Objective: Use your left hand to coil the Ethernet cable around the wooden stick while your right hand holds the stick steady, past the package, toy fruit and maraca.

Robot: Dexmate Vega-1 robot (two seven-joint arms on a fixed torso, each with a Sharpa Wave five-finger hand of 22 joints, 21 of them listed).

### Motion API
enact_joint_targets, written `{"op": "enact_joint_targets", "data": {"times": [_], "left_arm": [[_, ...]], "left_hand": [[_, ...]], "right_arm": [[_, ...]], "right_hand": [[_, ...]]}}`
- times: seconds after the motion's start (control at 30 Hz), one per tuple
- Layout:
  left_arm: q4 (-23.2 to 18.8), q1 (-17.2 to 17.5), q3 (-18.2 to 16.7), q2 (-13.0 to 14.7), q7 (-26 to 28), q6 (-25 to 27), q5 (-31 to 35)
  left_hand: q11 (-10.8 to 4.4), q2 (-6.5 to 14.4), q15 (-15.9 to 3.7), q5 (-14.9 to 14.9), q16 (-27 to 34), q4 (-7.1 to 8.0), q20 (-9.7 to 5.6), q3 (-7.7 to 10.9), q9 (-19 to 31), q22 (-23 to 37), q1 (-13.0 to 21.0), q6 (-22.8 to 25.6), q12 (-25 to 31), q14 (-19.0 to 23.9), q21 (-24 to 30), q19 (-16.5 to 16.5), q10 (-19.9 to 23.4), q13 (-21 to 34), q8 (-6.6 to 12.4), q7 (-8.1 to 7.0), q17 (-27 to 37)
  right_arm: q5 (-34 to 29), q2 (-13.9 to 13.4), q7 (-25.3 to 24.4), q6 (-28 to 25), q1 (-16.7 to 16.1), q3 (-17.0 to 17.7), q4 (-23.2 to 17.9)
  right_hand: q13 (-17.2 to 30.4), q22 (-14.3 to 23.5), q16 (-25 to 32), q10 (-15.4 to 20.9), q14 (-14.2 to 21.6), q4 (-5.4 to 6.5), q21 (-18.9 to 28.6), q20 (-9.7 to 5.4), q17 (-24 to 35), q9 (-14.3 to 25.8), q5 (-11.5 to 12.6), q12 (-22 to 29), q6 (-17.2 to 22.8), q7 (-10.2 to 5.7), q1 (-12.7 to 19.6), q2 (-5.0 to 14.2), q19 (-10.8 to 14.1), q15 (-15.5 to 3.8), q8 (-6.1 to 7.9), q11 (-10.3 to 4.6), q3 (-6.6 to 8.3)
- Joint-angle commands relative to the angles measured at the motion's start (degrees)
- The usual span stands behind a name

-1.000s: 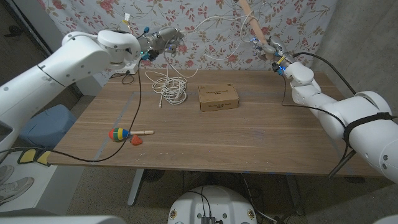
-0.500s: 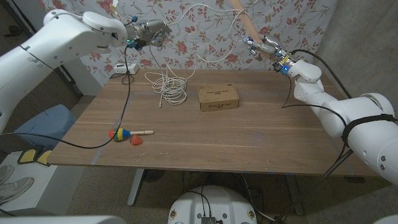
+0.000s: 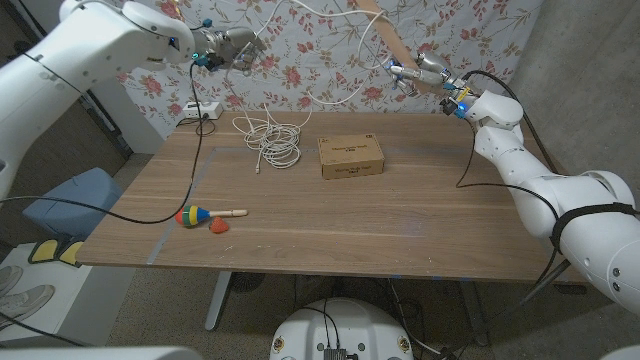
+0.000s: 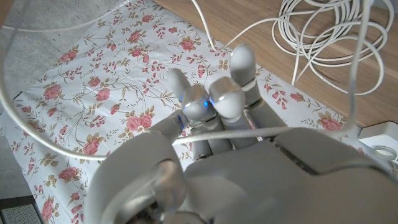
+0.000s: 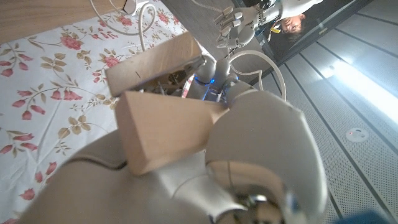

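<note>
Right hand (image 3: 425, 72) grips wooden stick (image 3: 382, 32); left hand (image 3: 228, 47) pinches Ethernet cable (image 3: 272, 140), raised. Most cable coiled on table (image 3: 400, 220).

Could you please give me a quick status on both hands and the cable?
Right hand grips wooden stick, raised. Left hand holds Ethernet cable aloft; most lies coiled on table. Package beside coil, nothing blocking.
</note>
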Motion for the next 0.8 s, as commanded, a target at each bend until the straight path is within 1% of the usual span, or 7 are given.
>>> {"op": "enact_joint_targets", "data": {"times": [0.03, 0.3, 0.43, 0.5, 0.67, 0.7, 0.8], "left_arm": [[6.6, -5.0, 3.4, -3.7, -5.1, 0.7, 3.0], [8.9, -8.4, 4.9, -6.1, -6.7, 0.2, 5.5], [9.8, -9.9, 5.6, -7.5, -7.1, -0.4, 6.8], [11.3, -11.1, 6.3, -8.9, -8.3, -1.4, 7.4], [12.7, -13.4, 7.9, -10.9, -9.9, -2.1, 9.3], [12.9, -13.8, 8.2, -11.2, -10.1, -2.2, 9.6], [13.8, -14.9, 8.9, -12.2, -11.1, -2.5, 10.3]], "left_hand": [[-0.14, 0.0, -0.20, 0.1, 0.3, -0.06, -0.31, -0.26, -0.6, 0.3, 0.7, 4.6, 0.7, 0.1, 0.4, -0.4, -0.6, 0.7, -1.04, 4.33, 0.2], [-0.06, -0.1, -0.21, 0.2, 0.0, 0.02, -0.08, -0.49, 1.7, 0.7, 1.1, 4.5, 0.7, -0.2, 0.5, -0.8, -0.8, 0.5, -1.12, 4.13, 0.1], [0.00, -0.3, -0.16, 0.3, 0.3, 0.10, 0.00, -0.61, 3.0, 1.0, 1.1, 3.9, 0.9, 0.0, 0.6, -0.8, -0.8, 0.7, -0.85, 3.56, 0.4], [0.06, -0.5, -0.18, 0.3, 0.5, 0.33, 0.01, -0.80, 4.0, 0.9, 0.9, 3.2, 1.3, 0.0, 0.4, -0.7, -1.1, 1.5, -0.55, 3.32, 0.8], [-0.02, -0.8, -0.14, 0.6, 0.5, 1.13, -0.03, -1.10, 7.0, 1.4, 0.3, 1.4, 0.9, -0.3, 0.4, -0.7, -1.0, 1.4, 0.70, 2.98, 1.1], [-0.20, -0.8, -0.16, 0.8, 0.8, 1.62, 0.08, -1.16, 8.8, 1.6, 0.0, 0.7, 0.6, -0.1, 0.4, -0.7, -0.9, 1.2, 1.62, 3.14, 1.5], [-0.06, -0.7, -0.13, 0.9, 0.4, 2.12, 0.04, -1.17, 10.7, 1.3, -0.2, 0.2, 0.7, -0.2, 0.1, -0.5, -1.0, 1.5, 2.57, 3.23, 1.4]], "right_arm": [[1.6, -0.5, 6.7, -4.0, -4.1, -0.2, -12.1], [-3.6, -1.8, 5.1, -3.9, -5.0, -3.7, -15.6], [-6.5, -2.4, 3.1, -2.5, -5.7, -5.4, -17.2], [-10.4, -3.1, 0.3, -0.6, -6.4, -6.9, -19.0], [-16.5, -4.7, -4.5, 1.9, -7.0, -10.3, -21.1], [-17.4, -5.0, -5.3, 2.3, -7.1, -10.9, -21.5], [-19.7, -5.8, -7.6, 3.4, -7.2, -12.7, -22.1]], "right_hand": [[-0.1, 0.1, -0.3, 0.2, -0.3, -0.24, -0.3, -6.81, 0.0, 0.1, 0.3, 0.0, 2.4, -2.34, 0.1, 0.52, -0.2, -4.73, -0.21, 0.02, -0.06], [-0.4, 0.0, -0.6, 0.4, -0.5, -0.26, -0.4, -6.92, -0.1, -0.1, 0.2, -0.1, 2.6, -2.45, 0.0, 0.41, -0.4, -4.75, -0.44, 0.08, -0.23], [-0.6, 0.0, -0.7, 0.5, -0.5, -0.27, -0.5, -6.90, -0.1, -0.1, 0.2, -0.1, 2.7, -2.44, 0.1, 0.43, -0.4, -4.76, -0.54, 0.08, -0.27], [-0.8, 0.0, -0.8, 0.6, -0.5, -0.28, -0.5, -6.90, -0.1, -0.2, 0.3, -0.2, 2.7, -2.38, 0.1, 0.45, -0.5, -4.76, -0.63, 0.03, -0.31], [-0.7, 0.0, -0.8, 0.5, -0.4, -0.29, -0.5, -6.84, -0.1, -0.2, 0.2, -0.2, 2.8, -2.31, 0.1, 0.48, -0.4, -4.77, -0.73, 0.08, -0.36], [-0.8, 0.0, -0.8, 0.5, -0.4, -0.29, -0.5, -6.85, -0.1, -0.3, 0.2, -0.2, 2.9, -2.34, 0.1, 0.48, -0.4, -4.77, -0.75, 0.02, -0.37], [-1.0, 0.0, -0.9, 0.6, -0.3, -0.29, -0.6, -6.82, -0.1, -0.3, 0.2, -0.2, 2.9, -2.34, 0.1, 0.50, -0.4, -4.76, -0.85, 0.12, -0.42]]}}
